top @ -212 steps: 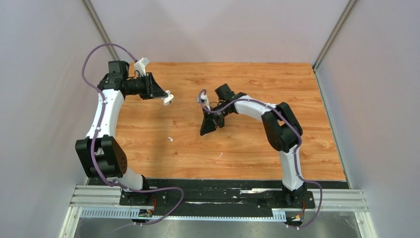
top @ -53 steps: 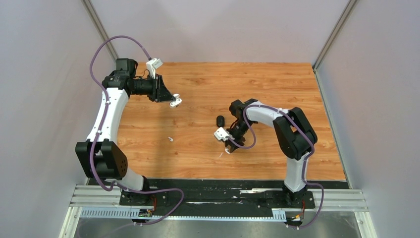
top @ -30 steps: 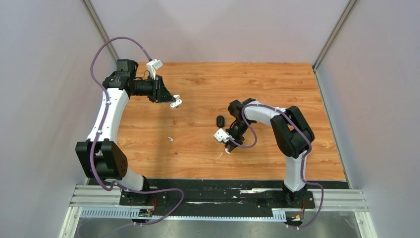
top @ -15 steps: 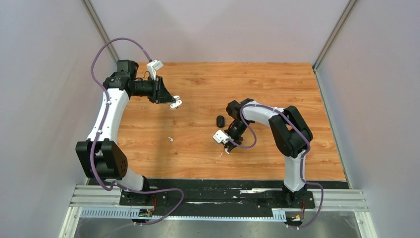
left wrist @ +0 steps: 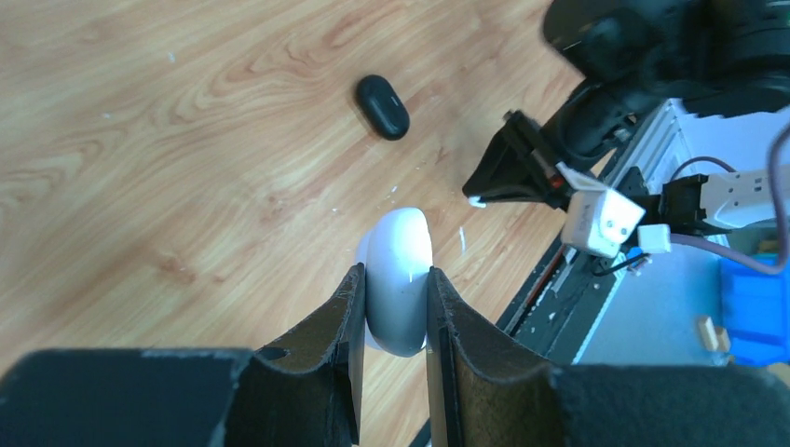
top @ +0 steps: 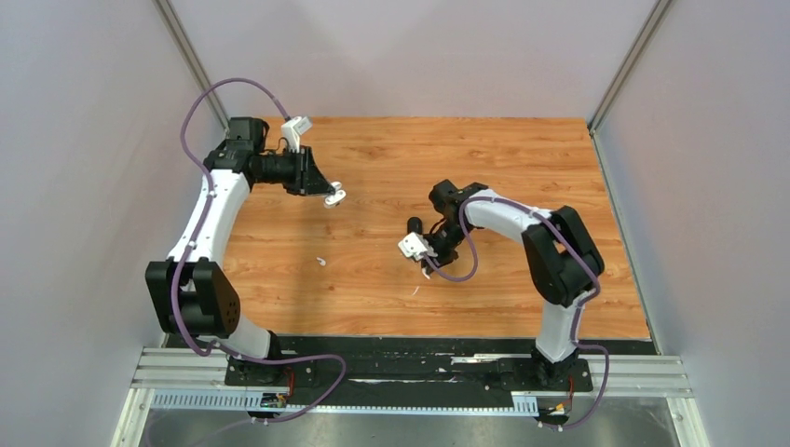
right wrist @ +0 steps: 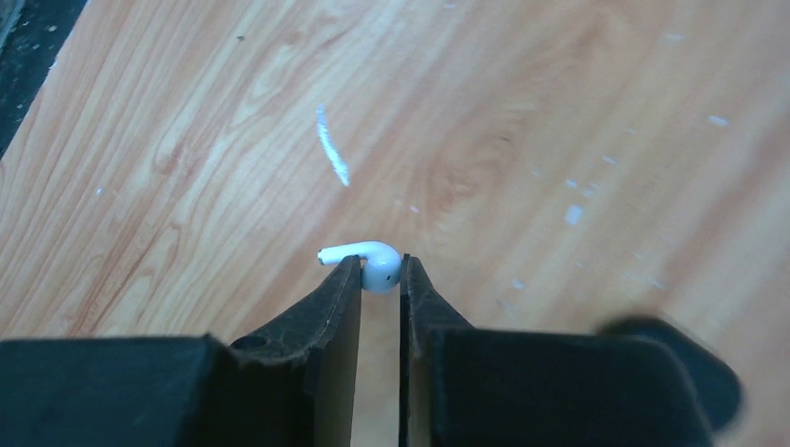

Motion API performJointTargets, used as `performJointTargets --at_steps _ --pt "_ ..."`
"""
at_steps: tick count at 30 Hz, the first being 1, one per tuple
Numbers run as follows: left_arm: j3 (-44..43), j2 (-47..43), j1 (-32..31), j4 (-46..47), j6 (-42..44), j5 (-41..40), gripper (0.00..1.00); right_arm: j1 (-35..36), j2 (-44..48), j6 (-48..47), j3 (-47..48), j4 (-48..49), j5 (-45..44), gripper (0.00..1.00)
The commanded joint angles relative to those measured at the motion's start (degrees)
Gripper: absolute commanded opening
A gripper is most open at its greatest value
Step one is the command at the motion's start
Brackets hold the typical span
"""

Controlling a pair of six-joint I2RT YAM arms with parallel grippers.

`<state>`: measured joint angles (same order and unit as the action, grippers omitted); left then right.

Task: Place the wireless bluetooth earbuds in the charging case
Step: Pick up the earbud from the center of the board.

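My left gripper [top: 332,194] hangs above the back left of the table, shut on a white charging case [left wrist: 401,284] pinched between both fingers. My right gripper [right wrist: 380,270] is shut on the head of a white earbud [right wrist: 371,261], whose stem sticks out to the left, just above the wood. The top view places this gripper [top: 428,270] at mid-table. Another white earbud [top: 320,262] lies loose on the table between the arms. A black charging case [left wrist: 383,106], closed, lies on the wood just behind the right gripper and is partly hidden by the arm [top: 415,225].
A thin white streak [right wrist: 331,145] marks the wood in front of the right gripper. The wooden table [top: 484,158] is enclosed by grey walls, with a black rail [top: 410,346] along the near edge.
The right gripper has shut on the white earbud and risen slightly, moving back towards the black case. The left arm has shifted a little to the right with the white case.
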<state>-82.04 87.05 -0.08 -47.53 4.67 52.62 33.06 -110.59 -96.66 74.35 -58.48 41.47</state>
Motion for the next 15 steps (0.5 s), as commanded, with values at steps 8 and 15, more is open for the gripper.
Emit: performJointTargets --at_steps 8,15 --pt "2.14 6.80 -12.22 24.09 -27.39 -6.25 0.00 -0.86 31.29 34.23 -13.42 50.27 -9.22 0.00" --pt "-2.60 12.73 -14.68 32.26 -33.20 -8.09 0.00 4.17 31.02 33.82 -16.46 68.83 -23.83 0.00"
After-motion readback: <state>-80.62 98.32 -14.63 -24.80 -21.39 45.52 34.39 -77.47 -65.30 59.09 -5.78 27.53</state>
